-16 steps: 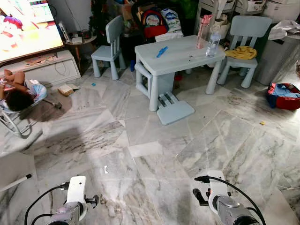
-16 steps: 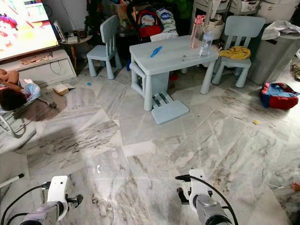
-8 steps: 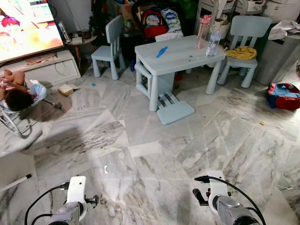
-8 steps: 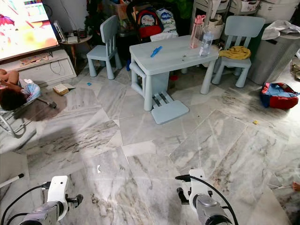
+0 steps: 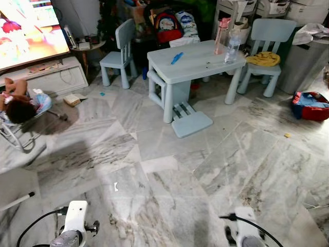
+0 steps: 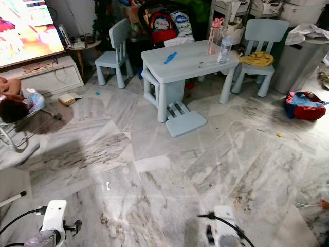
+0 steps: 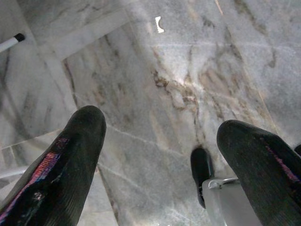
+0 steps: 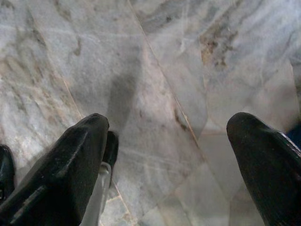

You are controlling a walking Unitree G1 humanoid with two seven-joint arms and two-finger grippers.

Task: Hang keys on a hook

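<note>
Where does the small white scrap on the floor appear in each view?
Left eye view: the white scrap lies on the marble floor, ahead of the left arm.
Right eye view: same spot, further left in the picture.
Left wrist view: on the floor beyond the open left gripper.
Right wrist view: a different floor patch, under the right gripper.
Shared landmark: the black-tipped white stick, to the scrap's left.
</note>
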